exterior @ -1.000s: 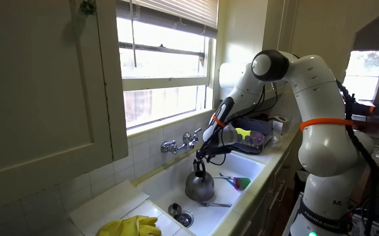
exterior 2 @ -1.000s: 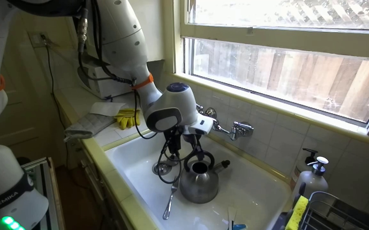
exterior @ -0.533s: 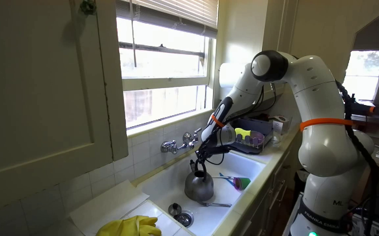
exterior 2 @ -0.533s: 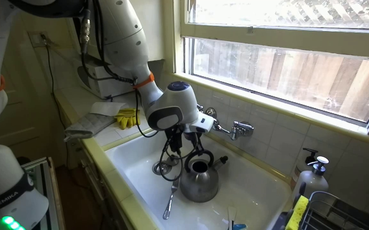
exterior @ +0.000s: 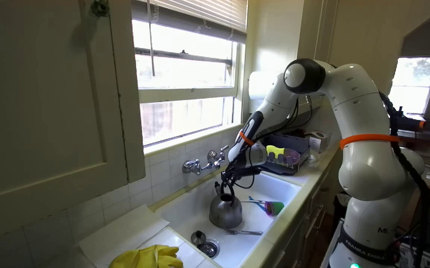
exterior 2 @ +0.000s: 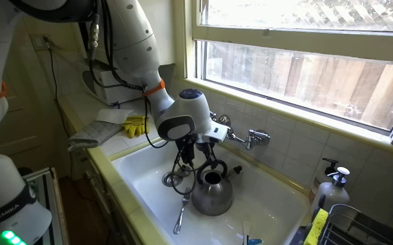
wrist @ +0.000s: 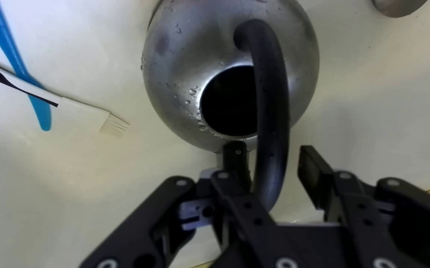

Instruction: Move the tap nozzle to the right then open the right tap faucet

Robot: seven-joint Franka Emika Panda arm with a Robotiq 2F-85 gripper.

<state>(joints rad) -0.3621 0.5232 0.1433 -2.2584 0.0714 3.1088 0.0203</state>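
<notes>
After slightly nudging kettle (exterior: 225,214), low in both exterior views, straddles handle (wrist: 272,93) with spread tool (wrist: 267,180), seemingly leaving tap (exterior 2: 251,139) waiting

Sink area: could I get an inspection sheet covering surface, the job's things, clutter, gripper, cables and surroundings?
Surface: white sink, several items in it.
Right tap faucet: chrome, on the tiled wall; on or off cannot be told.
Tap nozzle: not clearly made out among the chrome.
Clutter: kettle upright, open on top; fork beside it; yellow gloves on the counter.
Gripper: jaws apart, the kettle's dark handle between them in the wrist view; contact uncertain.
Cables: black cables run along the arm; one hangs in a loop over the sink.
Surroundings: window above the sink, pump bottles by its edge.
</notes>
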